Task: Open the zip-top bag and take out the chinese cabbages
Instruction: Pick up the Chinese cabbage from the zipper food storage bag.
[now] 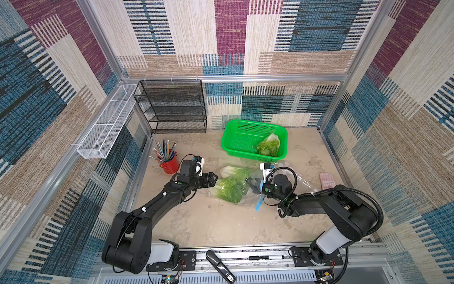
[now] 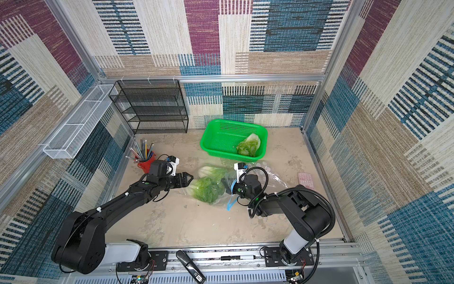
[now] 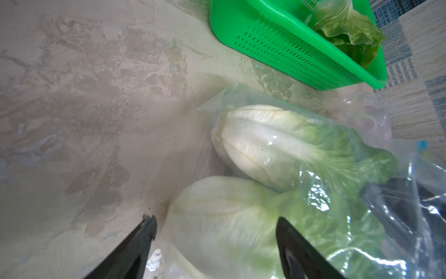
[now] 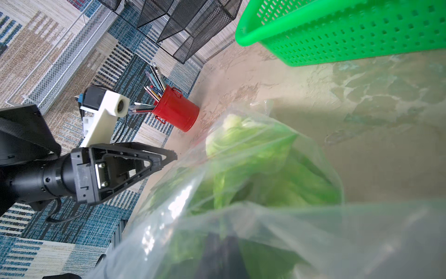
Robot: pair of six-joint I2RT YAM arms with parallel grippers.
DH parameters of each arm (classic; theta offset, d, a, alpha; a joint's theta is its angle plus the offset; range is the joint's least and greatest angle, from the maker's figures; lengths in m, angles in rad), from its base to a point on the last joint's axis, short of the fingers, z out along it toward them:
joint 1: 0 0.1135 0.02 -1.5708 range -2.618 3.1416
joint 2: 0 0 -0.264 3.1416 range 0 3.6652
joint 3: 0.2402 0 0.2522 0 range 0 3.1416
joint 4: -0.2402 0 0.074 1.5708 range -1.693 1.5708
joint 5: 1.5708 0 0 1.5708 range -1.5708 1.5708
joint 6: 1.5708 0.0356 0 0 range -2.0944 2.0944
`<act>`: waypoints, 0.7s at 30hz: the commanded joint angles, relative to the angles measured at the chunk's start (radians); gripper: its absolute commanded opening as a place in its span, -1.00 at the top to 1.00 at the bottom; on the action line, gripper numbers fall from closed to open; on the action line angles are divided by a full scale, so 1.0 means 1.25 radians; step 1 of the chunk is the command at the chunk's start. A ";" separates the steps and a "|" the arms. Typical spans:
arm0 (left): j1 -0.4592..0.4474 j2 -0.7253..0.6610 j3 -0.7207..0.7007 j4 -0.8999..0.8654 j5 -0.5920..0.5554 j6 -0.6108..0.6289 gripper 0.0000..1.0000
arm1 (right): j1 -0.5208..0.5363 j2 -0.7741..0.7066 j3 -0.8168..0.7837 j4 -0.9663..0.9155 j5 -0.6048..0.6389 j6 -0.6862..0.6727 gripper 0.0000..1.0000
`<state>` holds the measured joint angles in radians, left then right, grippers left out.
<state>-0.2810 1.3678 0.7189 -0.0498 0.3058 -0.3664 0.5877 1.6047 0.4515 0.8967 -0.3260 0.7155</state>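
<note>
A clear zip-top bag [image 1: 298, 177] with a blue zip strip [image 1: 259, 205] lies mid-table. Inside it lie two chinese cabbages, one farther back [image 1: 232, 171] [image 3: 277, 145] and one nearer [image 1: 231, 189] [image 3: 229, 217]. My left gripper [image 1: 214, 180] [image 3: 214, 219] is open, and its fingers straddle the nearer cabbage's white base through the film. My right gripper [image 1: 251, 185] [image 4: 224, 239] is shut on the bag's film at the zip end, with its fingers dimly visible through the plastic. A third cabbage [image 1: 269, 145] [image 3: 347, 31] lies in the green basket [image 1: 242, 139].
A red cup of pencils [image 1: 169, 163] stands just behind my left wrist. A black mesh rack [image 1: 172, 105] and a white wire tray [image 1: 108, 123] line the back left. A pink pad [image 1: 328, 180] lies at the right, and a black tool [image 1: 219, 266] lies on the front rail.
</note>
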 commanded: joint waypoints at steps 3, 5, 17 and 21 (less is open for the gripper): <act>0.029 0.036 0.011 0.032 0.091 0.040 -0.58 | -0.003 -0.011 0.011 -0.011 -0.018 -0.026 0.99; 0.033 0.052 0.012 0.041 0.125 0.045 -0.56 | -0.005 -0.013 0.011 -0.014 -0.020 -0.030 0.98; 0.062 0.188 0.056 0.123 0.346 0.033 -0.23 | -0.009 -0.018 0.021 -0.050 -0.027 -0.055 0.97; 0.062 0.217 0.047 0.153 0.398 0.016 0.01 | -0.009 -0.013 0.028 -0.056 -0.034 -0.061 0.96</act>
<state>-0.2050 1.6238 0.7803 0.0929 0.7074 -0.3397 0.5755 1.5875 0.4770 0.8181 -0.3504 0.6594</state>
